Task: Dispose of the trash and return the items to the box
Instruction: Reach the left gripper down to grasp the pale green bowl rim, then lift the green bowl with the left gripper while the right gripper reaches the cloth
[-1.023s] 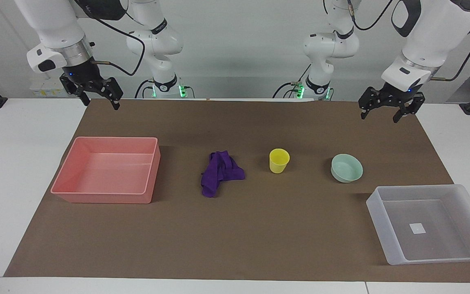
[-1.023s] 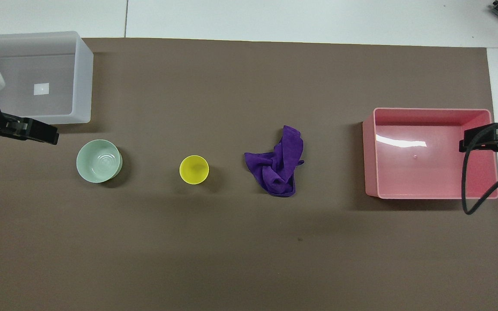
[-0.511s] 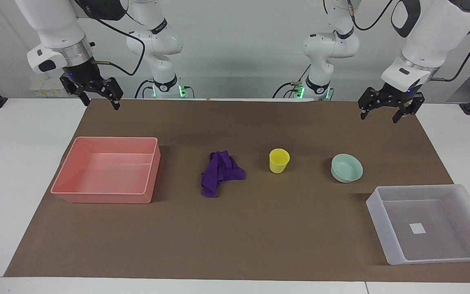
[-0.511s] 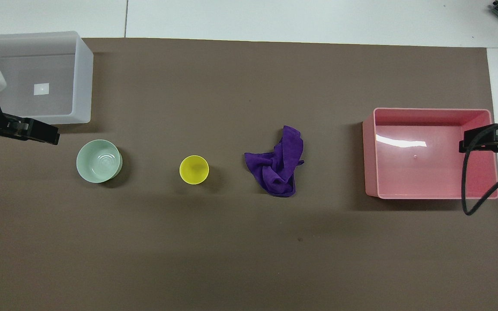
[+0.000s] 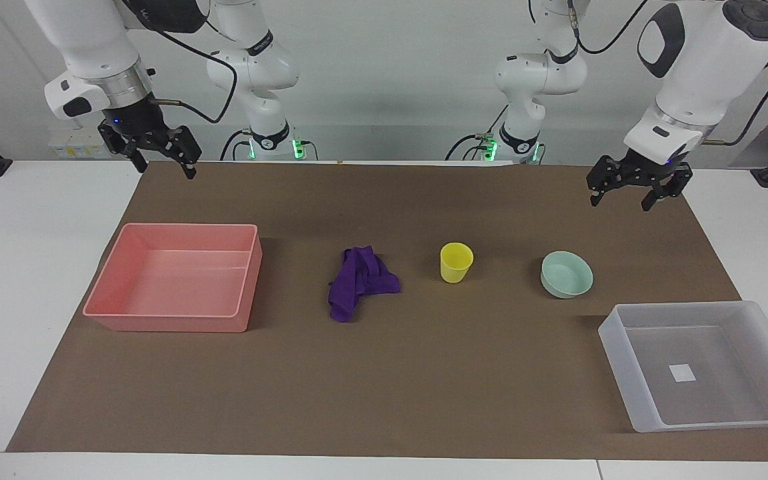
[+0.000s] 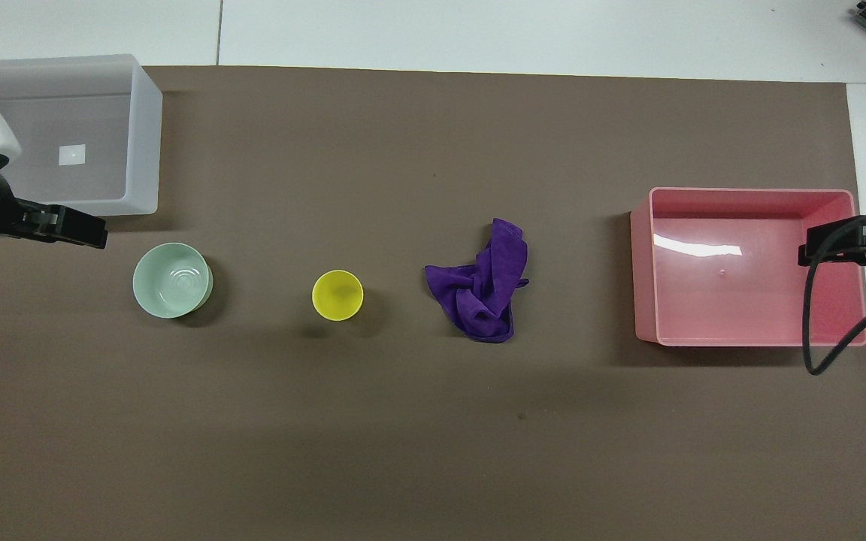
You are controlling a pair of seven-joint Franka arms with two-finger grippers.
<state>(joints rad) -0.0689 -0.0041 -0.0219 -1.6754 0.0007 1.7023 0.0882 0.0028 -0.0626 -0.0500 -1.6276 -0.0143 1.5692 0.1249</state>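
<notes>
Purple rag (image 5: 361, 281): crumpled on the brown mat (image 5: 384, 373), between pink tray (image 5: 117, 293) and yellow cup (image 5: 456, 261). Mint-green bowl (image 5: 566, 274): beside cup, toward left arm's end, near translucent box (image 5: 614, 340). Left gripper (image 5: 627, 190): raised above mat, fingers spread, empty. Right gripper (image 5: 164, 167): raised, fingers spread, empty.

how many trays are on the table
2. The pink tray sits at the right arm's end; the translucent whitish tray sits at the left arm's end, farther from the robots. None look hidden.
</notes>
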